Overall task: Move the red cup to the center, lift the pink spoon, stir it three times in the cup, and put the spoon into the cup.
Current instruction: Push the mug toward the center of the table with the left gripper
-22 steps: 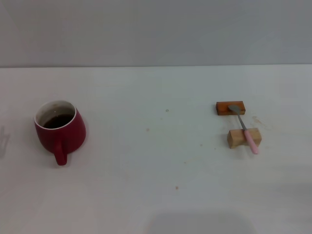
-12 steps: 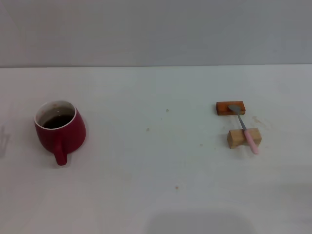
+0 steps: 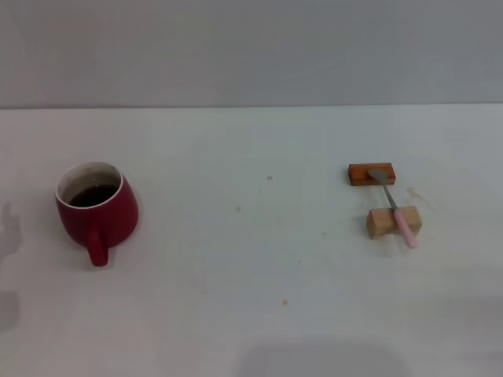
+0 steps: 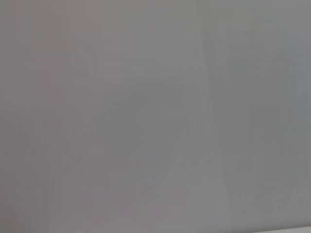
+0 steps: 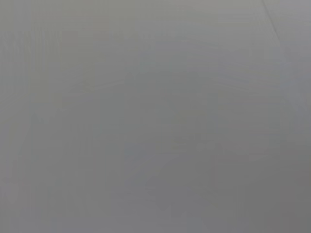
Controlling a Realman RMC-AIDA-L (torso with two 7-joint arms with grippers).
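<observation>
Head view shows no arm and no fingers over the white surface; only a soft grey shadow lies at the surface's left edge, beside the cup, so the pose of either arm cannot be told. Both wrist views give nothing but a flat grey field, and whether the left or right fingers are spread or closed, or hold anything, I cannot tell.

Nearest on the left stands the red cup, upright, its loop handle turned toward the robot and a dark liquid showing inside the white rim. It sits well to the left, far apart from the other things.

On the right, a little farther back, the pink spoon lies across two small blocks. Its pale pink handle rests over the pale wooden block, the end sticking out past the block toward the robot. Its grey bowl rests on the orange-brown block, which is the farther of the two. The blocks are close but apart.

Beyond them the surface runs back to a plain grey wall.

Against the earlier pictures, cup, spoon and blocks lie exactly where they were. The one change is the shadow at the left edge, now larger and darker, reaching lower down the surface.
</observation>
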